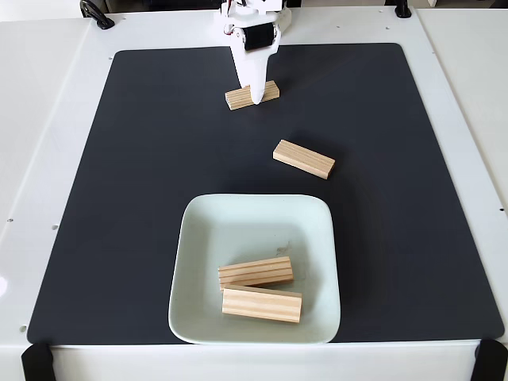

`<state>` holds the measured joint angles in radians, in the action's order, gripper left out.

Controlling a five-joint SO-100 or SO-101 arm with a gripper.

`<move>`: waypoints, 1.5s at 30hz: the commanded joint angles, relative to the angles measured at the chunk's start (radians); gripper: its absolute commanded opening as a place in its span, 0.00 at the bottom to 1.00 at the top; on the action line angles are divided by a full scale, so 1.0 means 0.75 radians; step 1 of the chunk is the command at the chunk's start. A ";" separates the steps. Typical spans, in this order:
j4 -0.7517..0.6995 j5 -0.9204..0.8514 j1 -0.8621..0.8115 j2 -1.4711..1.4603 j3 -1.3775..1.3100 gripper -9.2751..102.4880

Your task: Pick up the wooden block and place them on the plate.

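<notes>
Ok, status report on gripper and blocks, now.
Gripper down at far block, grip unclear. Two blocks on plate. One loose on mat. Path clear.

Your white arm reaches down from the top edge of the fixed view, its black motor facing the camera. Your gripper points straight down, one white finger in front; jaw state unclear.

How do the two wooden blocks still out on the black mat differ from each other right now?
The far block has the gripper down on it; the near block lies untouched, clear of the arm. In the fixed view the far block tilts up toward the right, the near block tilts down toward the right. The near block sits closer to the plate. Both are alike in tan wood and shape, and both rest on the mat.
</notes>
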<state>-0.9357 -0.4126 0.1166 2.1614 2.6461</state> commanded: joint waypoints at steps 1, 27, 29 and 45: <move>-0.010 0.000 -0.004 -0.016 -0.025 0.13; -0.272 0.583 0.143 -0.922 -1.882 0.08; -0.272 0.581 0.143 -1.053 -2.027 0.08; -0.268 0.581 0.096 -1.636 -2.685 0.09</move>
<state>-1.1443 0.0169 0.1994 0.9342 0.6980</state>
